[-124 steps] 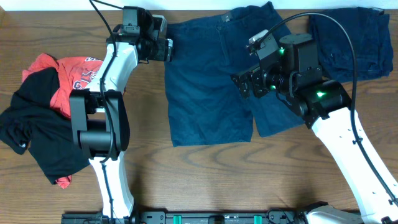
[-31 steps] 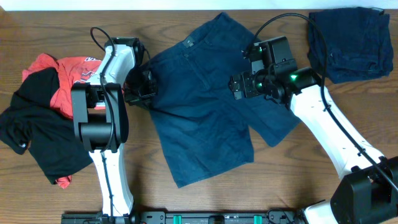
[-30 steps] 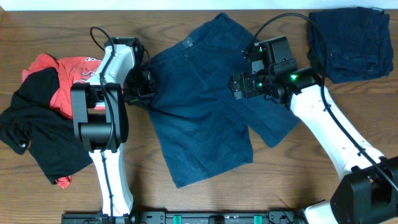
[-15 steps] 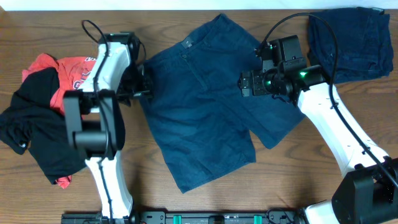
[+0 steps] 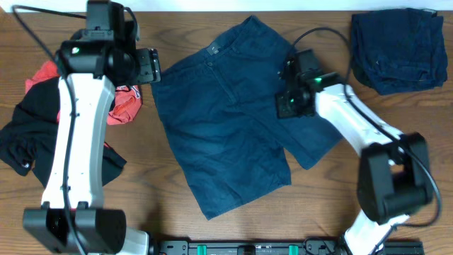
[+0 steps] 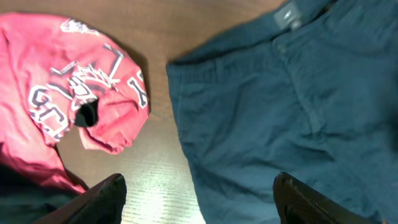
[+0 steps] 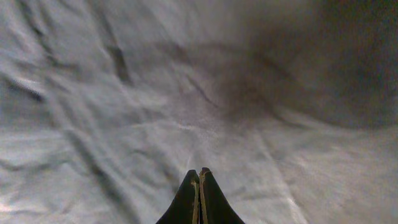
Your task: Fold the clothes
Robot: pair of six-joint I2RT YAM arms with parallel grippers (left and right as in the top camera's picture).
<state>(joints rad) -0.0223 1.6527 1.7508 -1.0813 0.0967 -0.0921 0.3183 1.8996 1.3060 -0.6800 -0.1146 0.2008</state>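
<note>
The dark blue denim shorts (image 5: 226,120) lie spread flat mid-table, waistband toward the far edge and legs toward the near right. My left gripper (image 5: 150,66) hangs open above the shorts' left waistband corner, holding nothing. In the left wrist view its fingers (image 6: 106,196) frame bare wood and the edge of the shorts (image 6: 298,112). My right gripper (image 7: 199,173) is shut with its tips together, pointing down at the denim (image 7: 124,93) with no cloth seen between them. From overhead, the right gripper (image 5: 285,106) sits over the shorts' right side.
A red white-lettered T-shirt (image 6: 74,93) and a black garment (image 5: 28,142) lie heaped at the left, partly under the left arm. Folded navy denim (image 5: 400,49) rests at the far right corner. Bare wooden table (image 5: 354,205) shows along the near side.
The left gripper opened, let go of the shorts' left edge and rose away to the upper left. The right gripper went from open to shut over the shorts.
</note>
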